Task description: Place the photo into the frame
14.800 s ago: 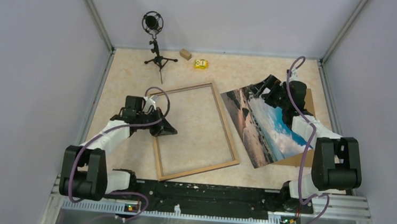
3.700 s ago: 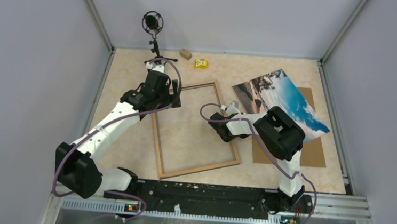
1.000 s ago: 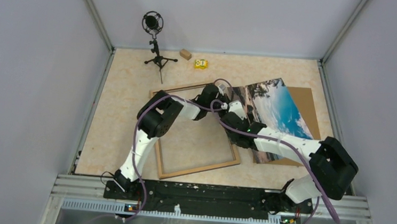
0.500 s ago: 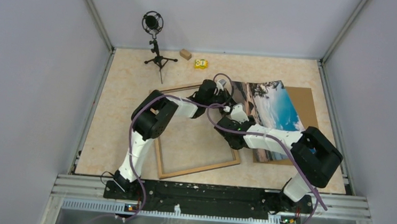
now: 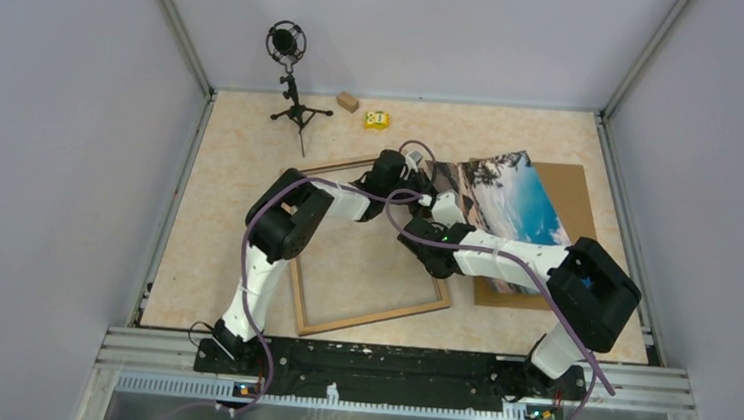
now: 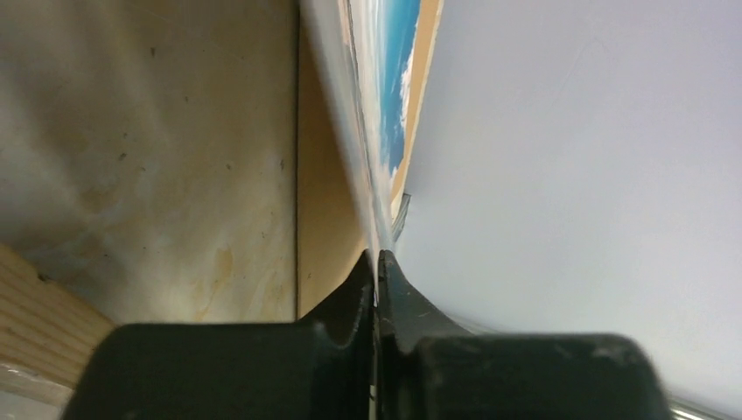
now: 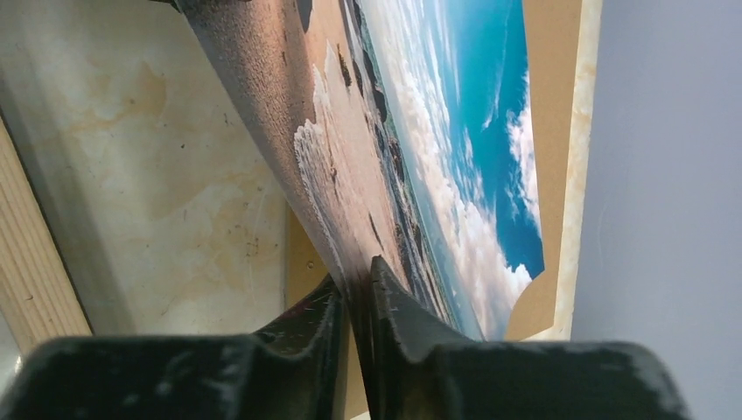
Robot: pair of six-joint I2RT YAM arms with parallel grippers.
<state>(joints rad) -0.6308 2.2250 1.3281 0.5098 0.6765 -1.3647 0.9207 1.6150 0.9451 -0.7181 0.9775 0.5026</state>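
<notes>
Beige desk [image 5: 242,160]: photo [image 5: 510,196] tilted over brown board [image 5: 575,191], its frame-side long edge pinched by left claw [image 6: 377,262] and right claw [image 7: 357,280]; frame [image 5: 375,314] lies flat just left of both, so next move likely goes leftward

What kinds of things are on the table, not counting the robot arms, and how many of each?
photo: 1
frame: 1
brown board: 1
microphone on a stand: 1
wooden block: 1
small yellow thing: 1
Total: 6
</notes>
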